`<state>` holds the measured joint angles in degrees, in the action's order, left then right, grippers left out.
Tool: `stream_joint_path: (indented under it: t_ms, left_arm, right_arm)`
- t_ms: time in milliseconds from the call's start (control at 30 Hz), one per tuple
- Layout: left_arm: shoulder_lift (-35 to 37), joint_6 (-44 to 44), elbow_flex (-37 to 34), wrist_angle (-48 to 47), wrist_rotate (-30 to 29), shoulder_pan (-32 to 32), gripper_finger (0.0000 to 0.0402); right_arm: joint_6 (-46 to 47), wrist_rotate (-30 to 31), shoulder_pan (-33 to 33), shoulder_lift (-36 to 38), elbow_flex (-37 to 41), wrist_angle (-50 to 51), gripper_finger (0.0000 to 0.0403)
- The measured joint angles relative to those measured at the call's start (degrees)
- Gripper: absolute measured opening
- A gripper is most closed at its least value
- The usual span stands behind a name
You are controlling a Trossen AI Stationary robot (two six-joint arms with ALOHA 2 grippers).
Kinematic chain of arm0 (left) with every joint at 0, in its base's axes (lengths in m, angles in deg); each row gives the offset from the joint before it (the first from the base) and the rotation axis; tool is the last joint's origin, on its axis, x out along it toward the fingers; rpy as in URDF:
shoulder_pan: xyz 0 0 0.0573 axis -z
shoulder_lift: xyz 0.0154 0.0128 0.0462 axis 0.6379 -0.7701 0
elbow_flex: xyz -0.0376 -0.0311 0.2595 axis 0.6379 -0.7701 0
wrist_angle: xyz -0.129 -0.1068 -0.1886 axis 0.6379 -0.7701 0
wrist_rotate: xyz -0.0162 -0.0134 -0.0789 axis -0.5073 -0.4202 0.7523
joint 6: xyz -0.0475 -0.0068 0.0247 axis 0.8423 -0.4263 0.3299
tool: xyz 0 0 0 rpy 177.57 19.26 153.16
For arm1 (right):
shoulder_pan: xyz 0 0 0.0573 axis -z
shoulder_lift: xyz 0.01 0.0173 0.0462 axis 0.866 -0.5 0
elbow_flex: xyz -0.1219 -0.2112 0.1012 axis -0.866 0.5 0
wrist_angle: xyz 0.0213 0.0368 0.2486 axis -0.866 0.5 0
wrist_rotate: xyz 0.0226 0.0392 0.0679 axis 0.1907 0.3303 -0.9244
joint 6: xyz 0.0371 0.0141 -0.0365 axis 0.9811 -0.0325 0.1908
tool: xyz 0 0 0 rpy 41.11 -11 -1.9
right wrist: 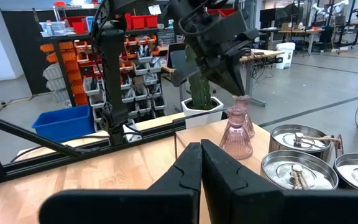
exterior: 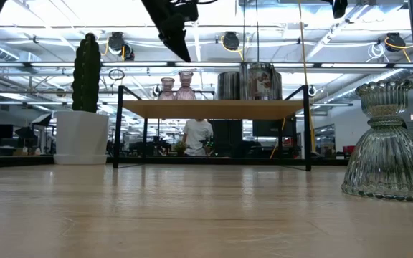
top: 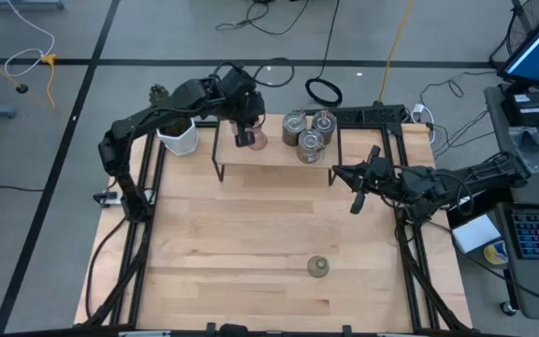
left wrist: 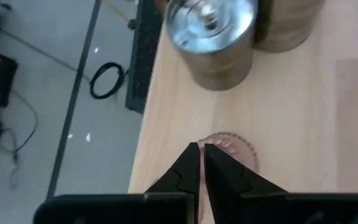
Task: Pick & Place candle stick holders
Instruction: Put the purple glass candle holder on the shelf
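Two pinkish glass holders [top: 252, 139] stand upright side by side on a low wooden shelf [top: 269, 161] at the table's far middle; they also show in the low view [exterior: 177, 85]. Three silvery cylinders [top: 309, 133] stand to their right on the shelf. An olive-green glass holder [top: 318, 268] stands on the table near the front edge. My left gripper [left wrist: 201, 152] is shut and hangs just above the pink holders [left wrist: 236, 147], clear of them in the low view [exterior: 187, 57]. My right gripper [top: 355, 203] is shut and empty, right of the shelf.
A cactus in a white pot [top: 178, 139] stands left of the shelf. Black frame rails [top: 148, 215] run along the table's left and right sides. Bare wood lies between the shelf and the olive-green holder.
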<state>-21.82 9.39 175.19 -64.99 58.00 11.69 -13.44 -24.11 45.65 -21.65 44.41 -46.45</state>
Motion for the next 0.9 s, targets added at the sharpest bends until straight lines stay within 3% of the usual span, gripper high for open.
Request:
stream_joint_path:
  t_ms: [167, 567, 700, 900]
  left_arm:
    - [1.1, -3.2, 0.1, -2.7, 5.0, 0.9, 0.0027]
    - [1.5, -6.5, 0.1, -4.9, 4.4, 4.1, 0.0033]
    - [1.6, -6.0, 0.1, -4.9, 3.6, 4.2, 0.0076]
    - [1.3, -4.5, 0.1, -4.8, 1.2, 4.2, 0.0174]
  right_arm:
    - [-0.1, 0.0, 0.0, 0.0, 0.0, 0.0, 0.0000]
    - [-0.1, 0.0, 0.0, 0.0, 0.0, 0.0, 0.0000]
    - [-0.1, 0.0, 0.0, 0.0, 0.0, 0.0, 0.0000]
    - [-0.1, 0.0, 0.0, 0.0, 0.0, 0.0, 0.0000]
